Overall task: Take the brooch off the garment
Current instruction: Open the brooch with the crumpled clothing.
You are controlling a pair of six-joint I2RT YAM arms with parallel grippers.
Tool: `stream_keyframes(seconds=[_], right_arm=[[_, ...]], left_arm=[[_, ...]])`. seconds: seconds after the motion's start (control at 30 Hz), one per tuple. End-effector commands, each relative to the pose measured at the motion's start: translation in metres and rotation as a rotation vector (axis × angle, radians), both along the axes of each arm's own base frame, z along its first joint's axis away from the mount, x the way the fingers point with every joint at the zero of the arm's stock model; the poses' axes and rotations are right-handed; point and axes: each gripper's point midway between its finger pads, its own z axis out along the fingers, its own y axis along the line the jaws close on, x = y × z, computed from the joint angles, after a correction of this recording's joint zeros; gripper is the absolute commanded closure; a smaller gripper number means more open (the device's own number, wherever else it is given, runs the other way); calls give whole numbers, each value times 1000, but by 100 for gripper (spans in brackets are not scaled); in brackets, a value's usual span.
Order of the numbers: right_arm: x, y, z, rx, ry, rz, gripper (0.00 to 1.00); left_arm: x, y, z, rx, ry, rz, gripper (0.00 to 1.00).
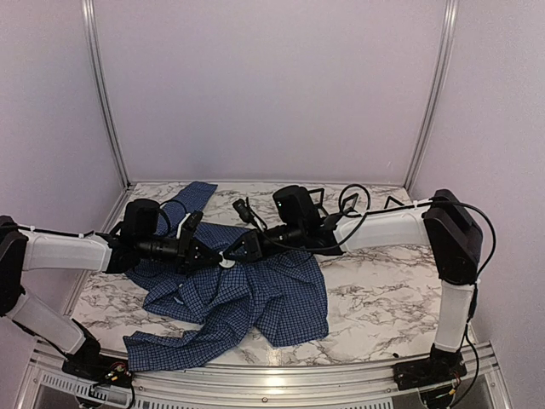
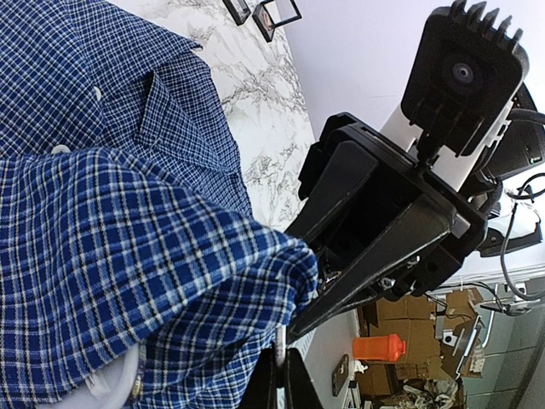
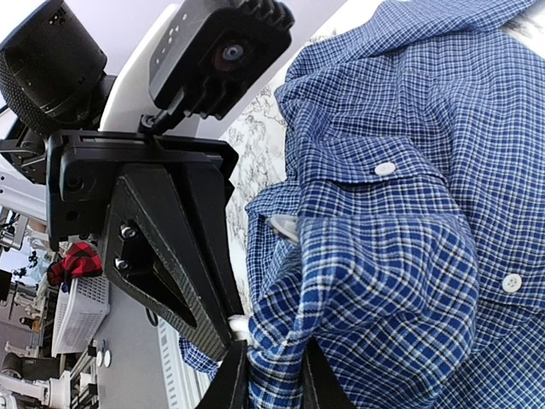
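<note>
The garment (image 1: 255,298), a dark blue checked shirt, lies crumpled on the marble table. Both grippers meet over its upper middle. My left gripper (image 1: 213,254) is shut, pinching a thin pale edge of the cloth (image 2: 278,375). My right gripper (image 1: 232,250) faces it tip to tip and is shut on a bunched fold of the shirt (image 3: 272,379). The right gripper's black fingers (image 2: 365,289) press into the fold (image 2: 281,264). A small white bit (image 3: 240,324) shows at the left gripper's fingers (image 3: 187,256). The brooch is hidden.
Small black square frames (image 1: 315,198) stand at the back of the table (image 1: 383,298), also seen in the left wrist view (image 2: 277,17). Pale shirt buttons (image 3: 385,169) show on the placket. Plain walls close in the table on three sides.
</note>
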Motion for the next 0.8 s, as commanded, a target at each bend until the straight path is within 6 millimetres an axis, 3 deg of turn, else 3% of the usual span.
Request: stream_keyframes(seconds=[0.0,0.5,0.77], right_arm=[[-1,5,-2,-36,-25,-14,82],[-2,4,13,-17,-47,-8,80],[-3,3,21,-9,-62,-5,72]], left_arm=[[-3,-6,26,-68,-89,-44,100],[-1,8,-6,139,-86,-20,100],[-3,14,-12,189,-82,-12,100]])
